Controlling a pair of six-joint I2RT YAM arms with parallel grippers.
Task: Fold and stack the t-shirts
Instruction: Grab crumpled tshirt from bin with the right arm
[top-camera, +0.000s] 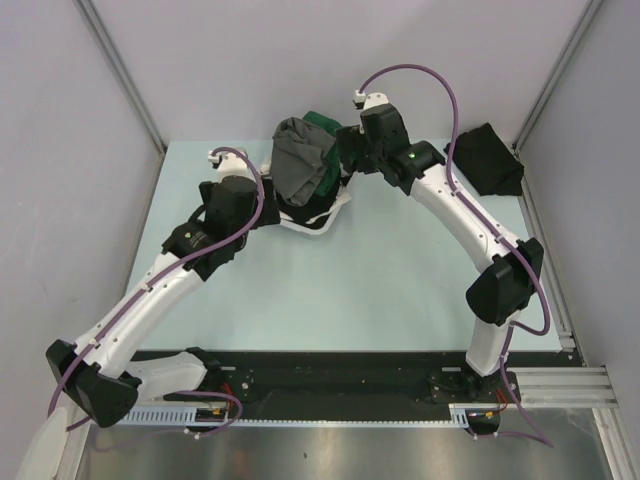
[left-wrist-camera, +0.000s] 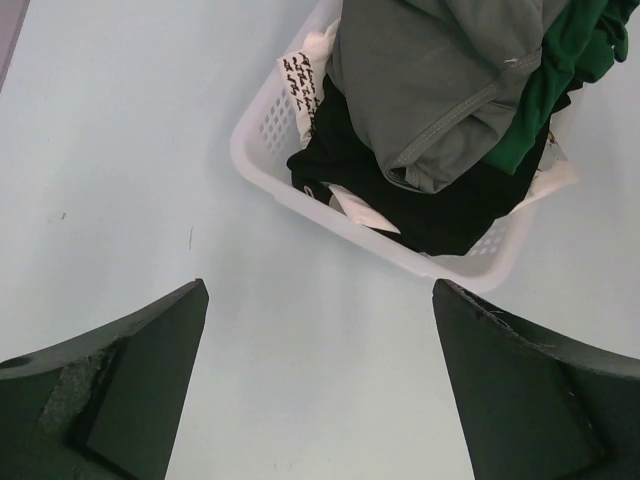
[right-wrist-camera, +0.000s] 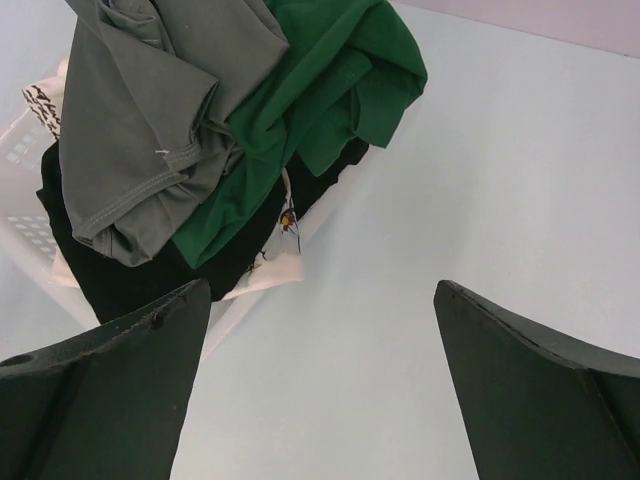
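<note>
Logged left end effector (left-wrist-camera: 318, 300), right end effector (right-wrist-camera: 322, 300) spread, empty; feared dragging green t-shirt (right-wrist-camera: 330, 70), basket (left-wrist-camera: 245, 155) up with grey t-shirt (right-wrist-camera: 140, 110).

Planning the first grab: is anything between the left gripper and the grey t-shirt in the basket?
Nothing visible. The grey t-shirt lies on top, above the rim of the white basket; only tabletop lies between it and the open left gripper.

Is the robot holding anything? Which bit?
Nothing. The left gripper and right gripper are both open and empty, above the table, with shirts piled in the basket.
</note>
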